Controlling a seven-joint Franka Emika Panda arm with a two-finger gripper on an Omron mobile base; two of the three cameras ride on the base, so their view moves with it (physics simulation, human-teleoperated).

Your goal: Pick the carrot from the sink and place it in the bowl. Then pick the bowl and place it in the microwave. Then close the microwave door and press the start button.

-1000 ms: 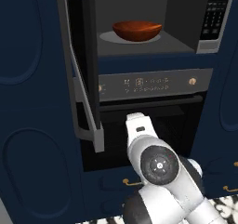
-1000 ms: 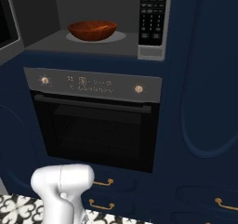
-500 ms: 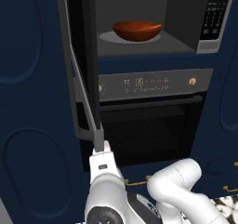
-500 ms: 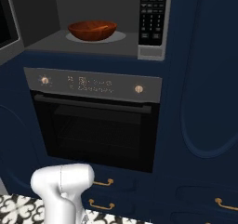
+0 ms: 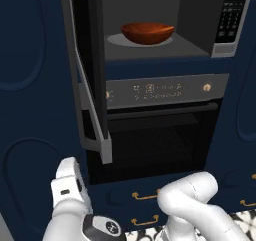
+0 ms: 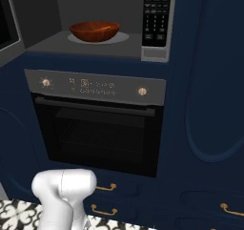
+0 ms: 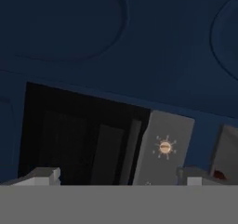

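The bowl sat in the microwave at frame top, door ajar, start unpressed; the claw gaped empty.

Arm folded low; hand up, its fingers spread wide, empty.

Knobbed oven, navy cabinets
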